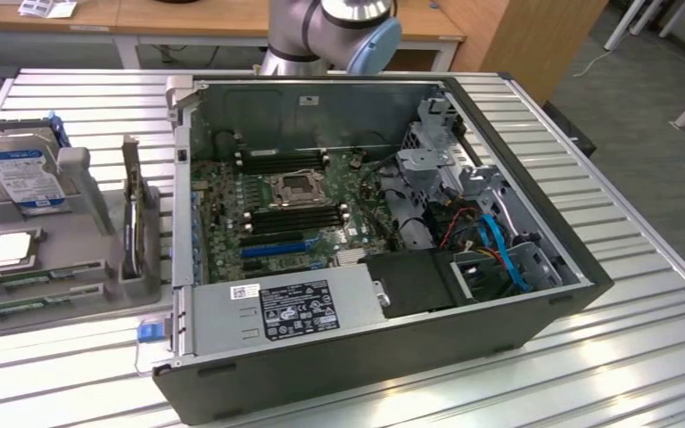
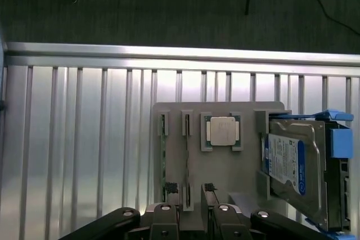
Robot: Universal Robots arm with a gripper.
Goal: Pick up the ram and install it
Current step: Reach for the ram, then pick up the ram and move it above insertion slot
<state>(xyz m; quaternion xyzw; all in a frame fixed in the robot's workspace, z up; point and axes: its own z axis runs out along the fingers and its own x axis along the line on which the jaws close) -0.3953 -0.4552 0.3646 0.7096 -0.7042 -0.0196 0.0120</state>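
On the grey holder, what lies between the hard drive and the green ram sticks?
A square silver processor chip, lying flat in its recess between hard drive and ram sticks; the wrist view shows it.

Read the exterior view as a clock face centred on the open dark grey steel computer case (image 1: 378, 357), which stands on the ribbed aluminium table (image 1: 628, 357). The silver-and-blue robot arm (image 1: 331, 27) rises at 12 o'clock, behind the case. At 9 o'clock, just beside the case, the flat grey plastic parts holder (image 1: 81, 241) lies on the table.

On the holder, the silver hard drive with a blue label (image 1: 15, 174) stands at 12 o'clock. The square silver processor chip (image 1: 10, 251) lies at the middle, and the long thin green ram stick (image 1: 28, 306) lies in a slot at 6 o'clock.

Inside the case, the green motherboard (image 1: 218, 205) sits at 10 o'clock and the grey boxed power supply (image 1: 283, 308) at 8 o'clock.
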